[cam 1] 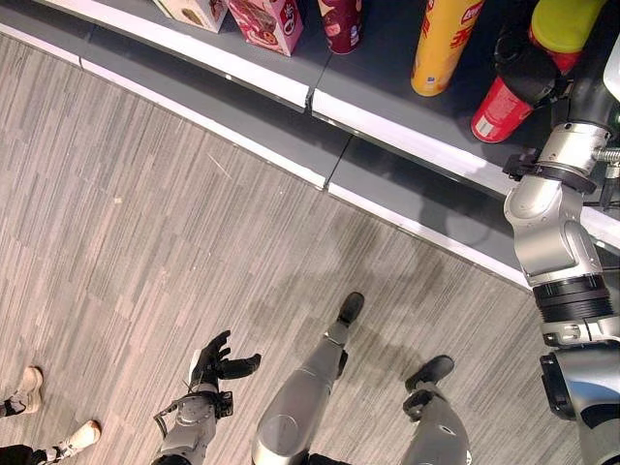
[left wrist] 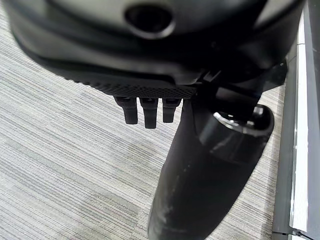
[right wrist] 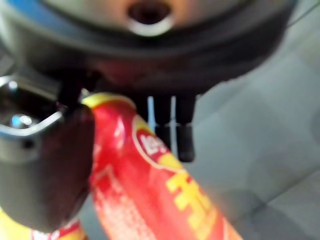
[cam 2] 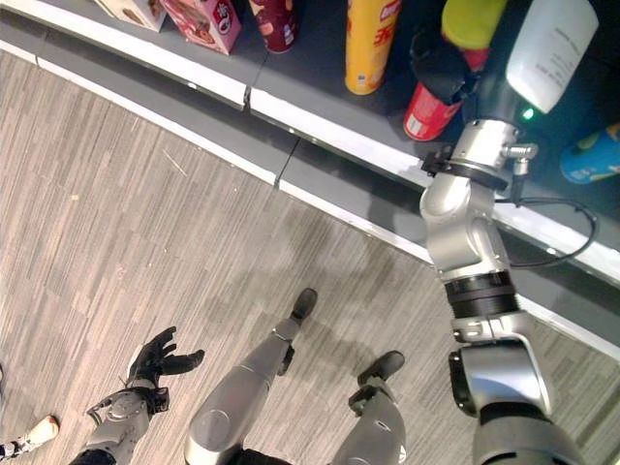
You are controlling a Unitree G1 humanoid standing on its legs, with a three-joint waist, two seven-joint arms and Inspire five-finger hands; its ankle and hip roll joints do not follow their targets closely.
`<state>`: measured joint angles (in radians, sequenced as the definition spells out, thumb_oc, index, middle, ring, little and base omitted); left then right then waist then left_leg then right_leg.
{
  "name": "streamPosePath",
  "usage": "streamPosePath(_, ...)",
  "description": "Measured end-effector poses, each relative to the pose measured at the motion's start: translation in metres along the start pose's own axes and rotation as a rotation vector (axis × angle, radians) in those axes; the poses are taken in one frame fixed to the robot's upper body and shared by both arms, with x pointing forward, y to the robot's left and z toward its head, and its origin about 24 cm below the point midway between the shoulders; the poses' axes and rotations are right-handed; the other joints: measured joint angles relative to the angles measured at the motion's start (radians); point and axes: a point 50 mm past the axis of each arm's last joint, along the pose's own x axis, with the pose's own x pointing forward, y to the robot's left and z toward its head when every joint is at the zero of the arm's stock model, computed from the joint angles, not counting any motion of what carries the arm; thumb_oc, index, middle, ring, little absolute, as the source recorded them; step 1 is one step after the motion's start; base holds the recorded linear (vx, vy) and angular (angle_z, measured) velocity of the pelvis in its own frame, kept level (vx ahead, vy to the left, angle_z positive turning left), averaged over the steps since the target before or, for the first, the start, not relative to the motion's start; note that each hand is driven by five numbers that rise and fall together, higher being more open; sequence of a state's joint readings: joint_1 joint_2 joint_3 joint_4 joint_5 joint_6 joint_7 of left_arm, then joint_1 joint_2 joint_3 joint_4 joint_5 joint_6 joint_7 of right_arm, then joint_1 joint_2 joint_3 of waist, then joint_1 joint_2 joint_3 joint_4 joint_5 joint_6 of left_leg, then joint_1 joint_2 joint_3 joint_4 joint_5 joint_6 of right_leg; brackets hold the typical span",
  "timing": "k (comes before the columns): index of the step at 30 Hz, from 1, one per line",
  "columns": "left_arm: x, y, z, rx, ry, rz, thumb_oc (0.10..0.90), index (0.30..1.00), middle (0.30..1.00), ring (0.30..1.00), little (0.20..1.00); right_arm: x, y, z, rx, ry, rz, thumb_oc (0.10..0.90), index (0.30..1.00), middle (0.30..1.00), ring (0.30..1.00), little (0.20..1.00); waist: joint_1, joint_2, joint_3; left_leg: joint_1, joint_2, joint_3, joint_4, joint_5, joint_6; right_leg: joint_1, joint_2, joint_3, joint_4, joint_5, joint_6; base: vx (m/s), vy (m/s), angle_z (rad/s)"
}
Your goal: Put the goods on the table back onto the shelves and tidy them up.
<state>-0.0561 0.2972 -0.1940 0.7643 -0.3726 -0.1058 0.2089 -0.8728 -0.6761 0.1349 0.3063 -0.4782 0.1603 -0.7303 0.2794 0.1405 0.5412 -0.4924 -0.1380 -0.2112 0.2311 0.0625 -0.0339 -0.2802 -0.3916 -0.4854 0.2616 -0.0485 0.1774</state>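
A red tube with yellow lettering and a yellow-green end [cam 1: 497, 113] [right wrist: 150, 190] leans tilted over the grey shelf [cam 1: 387, 82]. My right hand [cam 1: 528, 66] [cam 2: 448, 73] is shut on its middle, the thumb [right wrist: 45, 165] wrapped against its side. On the shelf just left of it stands a yellow tube [cam 1: 441, 44]. My left hand [cam 1: 215, 363] [cam 2: 155, 356] hangs low over the wood-pattern floor, open with spread fingers [left wrist: 145, 112], holding nothing.
Along the shelf to the left stand a dark red can [cam 1: 339, 24], a pink box [cam 1: 266, 19] and a beige box [cam 1: 194, 12]. A blue item [cam 2: 591, 155] sits right of my arm. A person's shoes [cam 1: 24, 387] show at lower left.
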Motion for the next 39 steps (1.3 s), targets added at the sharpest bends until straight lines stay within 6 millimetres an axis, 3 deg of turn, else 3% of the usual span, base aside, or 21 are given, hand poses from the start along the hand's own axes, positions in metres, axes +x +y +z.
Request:
streamPosePath(1, 0.000, 0.000, 0.000, 0.000, 0.000, 0.000, 0.800, 0.900, 0.900, 0.900, 0.900, 0.000, 0.000, 0.000, 0.000, 0.000, 0.000, 0.800, 0.900, 0.900, 0.900, 0.900, -0.001, 0.000, 0.000, 0.000, 0.000, 0.001, 0.000, 0.000, 0.000, -0.001, 0.000, 0.001, 0.000, 0.000, 0.000, -0.01, 0.002, -0.03)
streamPosePath(12, 0.000, 0.000, 0.000, 0.001, 0.000, -0.001, 0.800, 0.900, 0.900, 0.900, 0.900, 0.000, -0.001, 0.000, 0.010, 0.007, -0.012, 0.800, 0.900, 0.900, 0.900, 0.900, 0.001, 0.001, -0.001, 0.001, 0.001, 0.003, 0.007, 0.000, 0.000, 0.000, 0.000, 0.004, 0.005, 0.000, 0.000, 0.00, -0.001, 0.00)
streamPosePath(16, 0.000, -0.003, 0.007, -0.006, -0.028, -0.011, 0.800, 0.900, 0.900, 0.900, 0.900, 0.001, -0.004, 0.005, 0.031, -0.009, -0.028, 0.800, 0.900, 0.900, 0.900, 0.900, -0.015, 0.001, -0.001, 0.059, 0.005, 0.012, -0.012, 0.000, 0.000, 0.058, 0.005, 0.004, -0.030, 0.006, 0.001, 0.00, -0.017, -0.04)
streamPosePath(18, 0.002, -0.003, 0.013, -0.014, -0.045, -0.009, 0.800, 0.900, 0.900, 0.900, 0.900, 0.006, -0.026, 0.018, 0.081, -0.080, -0.099, 0.800, 0.900, 0.900, 0.900, 0.900, -0.026, 0.003, -0.002, 0.112, 0.023, 0.025, -0.045, 0.006, 0.006, 0.119, 0.036, -0.003, -0.108, 0.050, 0.005, -0.02, -0.023, -0.23)
streamPosePath(20, 0.002, -0.004, 0.022, -0.030, -0.076, -0.013, 0.800, 0.900, 0.900, 0.900, 0.900, -0.009, -0.055, 0.035, 0.152, -0.205, -0.151, 0.800, 0.900, 0.900, 0.900, 0.900, -0.044, -0.004, -0.005, 0.178, 0.044, 0.038, -0.089, 0.008, 0.008, 0.204, 0.077, -0.003, -0.218, 0.101, 0.001, 0.09, -0.055, -0.36)
streamPosePath(21, 0.000, 0.004, 0.024, -0.060, -0.087, 0.017, 0.800, 0.900, 0.900, 0.900, 0.900, -0.037, -0.055, 0.048, 0.276, -0.244, -0.068, 0.800, 0.900, 0.900, 0.900, 0.900, -0.076, -0.038, -0.031, 0.199, 0.057, 0.048, -0.108, 0.009, 0.008, 0.224, 0.095, 0.007, -0.256, 0.113, -0.005, 0.11, -0.092, -0.49)
streamPosePath(23, -0.007, 0.018, 0.032, -0.095, -0.125, 0.063, 0.800, 0.900, 0.900, 0.900, 0.900, -0.115, -0.044, 0.056, 0.710, -0.118, 0.378, 0.800, 0.900, 0.900, 0.900, 0.900, -0.138, -0.128, -0.079, 0.254, 0.098, 0.100, -0.153, 0.011, 0.004, 0.240, 0.127, 0.035, -0.287, 0.123, -0.011, 0.10, -0.100, -0.76)
streamPosePath(24, -0.017, 0.025, 0.033, -0.099, -0.165, 0.050, 0.800, 0.900, 0.900, 0.900, 0.900, -0.191, -0.035, 0.047, 0.952, 0.156, 0.755, 0.800, 0.900, 0.900, 0.900, 0.900, -0.167, -0.194, -0.130, 0.302, 0.117, 0.134, -0.178, 0.010, 0.003, 0.268, 0.143, 0.059, -0.313, 0.123, -0.011, 0.07, -0.114, -0.97)
streamPosePath(25, -0.018, 0.024, 0.031, -0.113, -0.171, 0.029, 0.800, 0.900, 0.900, 0.900, 0.900, -0.244, -0.032, 0.030, 1.047, 0.417, 0.973, 0.800, 0.900, 0.900, 0.900, 0.900, -0.198, -0.224, -0.179, 0.313, 0.132, 0.154, -0.186, 0.006, -0.002, 0.266, 0.156, 0.083, -0.329, 0.124, -0.013, 0.10, -0.148, -0.87)
streamPosePath(26, -0.015, 0.020, 0.036, -0.115, -0.182, -0.006, 0.800, 0.900, 0.900, 0.900, 0.900, -0.280, -0.031, 0.008, 1.106, 0.629, 1.117, 0.800, 0.900, 0.900, 0.900, 0.900, -0.243, -0.222, -0.197, 0.324, 0.156, 0.158, -0.200, -0.004, -0.019, 0.265, 0.174, 0.087, -0.334, 0.128, -0.018, 0.09, -0.141, -0.55)
streamPosePath(27, -0.016, 0.020, 0.035, -0.120, -0.179, -0.033, 0.800, 0.900, 0.900, 0.900, 0.900, -0.330, -0.052, -0.024, 1.075, 0.878, 1.376, 0.800, 0.900, 0.900, 0.900, 0.900, -0.273, -0.225, -0.228, 0.346, 0.173, 0.168, -0.245, 0.013, -0.040, 0.261, 0.190, 0.089, -0.336, 0.127, -0.017, 0.08, -0.121, -0.45)
streamPosePath(29, -0.022, 0.022, 0.024, -0.124, -0.159, -0.043, 0.800, 0.900, 0.900, 0.900, 0.900, -0.391, -0.114, -0.080, 0.806, 1.199, 1.842, 0.800, 0.900, 0.900, 0.900, 0.900, -0.276, -0.223, -0.281, 0.399, 0.204, 0.210, -0.286, 0.023, -0.051, 0.271, 0.215, 0.124, -0.353, 0.133, -0.024, 0.05, -0.125, -0.62)
streamPosePath(30, -0.025, 0.026, 0.016, -0.121, -0.138, -0.031, 0.800, 0.900, 0.900, 0.900, 0.900, -0.381, -0.110, -0.093, 0.760, 1.188, 1.830, 0.800, 0.900, 0.900, 0.900, 0.900, -0.305, -0.211, -0.297, 0.410, 0.217, 0.216, -0.289, 0.026, -0.056, 0.277, 0.227, 0.132, -0.353, 0.135, -0.028, 0.03, -0.095, -0.47)
streamPosePath(31, -0.025, 0.020, 0.018, -0.119, -0.141, -0.060, 0.800, 0.900, 0.900, 0.900, 0.900, -0.384, -0.112, -0.106, 0.719, 1.233, 1.809, 0.800, 0.900, 0.900, 0.900, 0.900, -0.321, -0.201, -0.306, 0.428, 0.229, 0.224, -0.291, 0.027, -0.060, 0.289, 0.237, 0.138, -0.354, 0.133, -0.029, 0.03, -0.083, -0.18)
streamPosePath(32, -0.029, 0.014, 0.010, -0.113, -0.128, -0.098, 0.800, 0.900, 0.900, 0.900, 0.900, -0.389, -0.109, -0.124, 0.681, 1.323, 1.723, 0.800, 0.900, 0.900, 0.900, 0.900, -0.302, -0.184, -0.336, 0.441, 0.240, 0.227, -0.309, 0.032, -0.067, 0.295, 0.250, 0.141, -0.354, 0.129, -0.038, 0.05, -0.083, -0.21)
streamPosePath(33, -0.030, 0.012, 0.009, -0.109, -0.127, -0.111, 0.800, 0.900, 0.900, 0.900, 0.900, -0.392, -0.109, -0.130, 0.645, 1.361, 1.718, 0.800, 0.900, 0.900, 0.900, 0.900, -0.298, -0.179, -0.345, 0.448, 0.245, 0.236, -0.312, 0.033, -0.069, 0.293, 0.254, 0.154, -0.354, 0.129, -0.039, 0.05, -0.084, -0.16)
streamPosePath(34, -0.030, 0.006, 0.008, -0.111, -0.125, -0.132, 0.800, 0.900, 0.900, 0.900, 0.900, -0.392, -0.109, -0.138, 0.610, 1.390, 1.688, 0.800, 0.900, 0.900, 0.900, 0.900, -0.304, -0.154, -0.357, 0.445, 0.247, 0.235, -0.316, 0.037, -0.074, 0.285, 0.257, 0.157, -0.354, 0.127, -0.041, 0.08, -0.098, -0.22)
streamPosePath(35, -0.034, 0.007, 0.002, -0.130, -0.111, -0.111, 0.800, 0.900, 0.900, 0.900, 0.900, -0.423, -0.111, -0.151, 0.653, 1.600, 1.379, 0.800, 0.900, 0.900, 0.900, 0.900, -0.304, -0.155, -0.372, 0.467, 0.258, 0.257, -0.321, 0.038, -0.077, 0.299, 0.267, 0.174, -0.354, 0.121, -0.049, 0.07, -0.069, -0.44)
streamPosePath(37, -0.036, 0.016, -0.002, -0.136, -0.099, -0.079, 0.800, 0.900, 0.900, 0.900, 0.900, -0.455, -0.127, -0.154, 0.502, 1.749, 1.359, 0.800, 0.900, 0.900, 0.900, 0.900, -0.321, -0.129, -0.396, 0.474, 0.263, 0.274, -0.321, 0.032, -0.076, 0.292, 0.271, 0.194, -0.354, 0.124, -0.056, 0.08, -0.093, -0.31)
streamPosePath(38, -0.035, 0.024, 0.000, -0.150, -0.109, -0.041, 0.800, 0.900, 0.900, 0.900, 0.900, -0.483, -0.142, -0.148, 0.416, 1.889, 1.297, 0.800, 0.900, 0.900, 0.900, 0.900, -0.323, -0.129, -0.398, 0.487, 0.269, 0.278, -0.321, 0.032, -0.078, 0.302, 0.277, 0.198, -0.354, 0.122, -0.057, 0.06, -0.060, 0.00)
streamPosePath(39, -0.033, 0.031, 0.003, -0.163, -0.121, -0.005, 0.800, 0.900, 0.900, 0.900, 0.900, -0.499, -0.152, -0.142, 0.347, 1.954, 1.316, 0.800, 0.900, 0.900, 0.900, 0.900, -0.320, -0.128, -0.398, 0.486, 0.273, 0.281, -0.321, 0.032, -0.078, 0.299, 0.281, 0.202, -0.357, 0.121, -0.057, 0.05, -0.038, -0.20)
